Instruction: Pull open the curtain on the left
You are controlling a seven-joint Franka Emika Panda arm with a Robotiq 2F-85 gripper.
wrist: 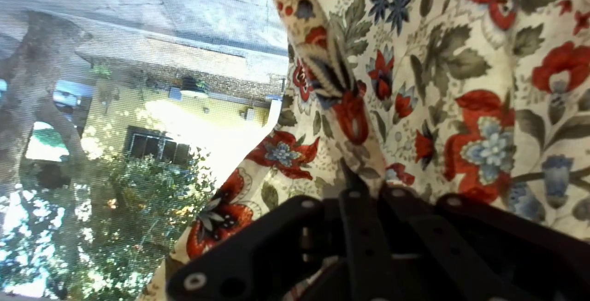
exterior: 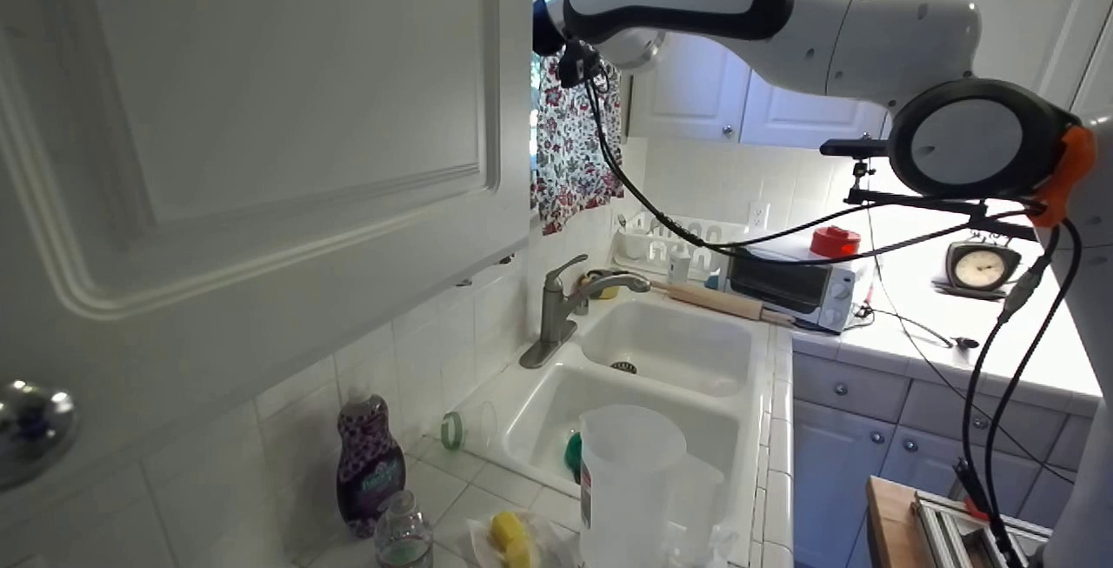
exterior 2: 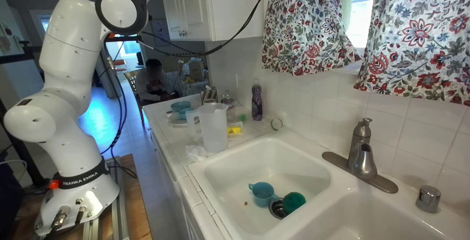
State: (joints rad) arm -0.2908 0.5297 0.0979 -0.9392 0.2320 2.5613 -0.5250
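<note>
"Curtain (exterior 2: 308,30) is hanging at the window (exterior 2: 361,19), left of two panels in an exterior view; how will it be handling?"

"Probably light and limp, creasing easily, slipping if pinched thinly; best gripping the gathered fold (wrist: 343,93) near its window-side edge."

"And the fingers (wrist: 362,227)?"

"Standing nearly together; apparently they are pinching that fold at their tips; loose cloth is spreading to both sides."

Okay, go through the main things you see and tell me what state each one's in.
Left curtain: gathered, window partly uncovered beside it
Gripper: shut on that curtain
Right curtain: hanging down, not gripped
Faucet: no water running
Pitcher: upright
Soap bottle: upright
Toaster oven: door shut
</note>
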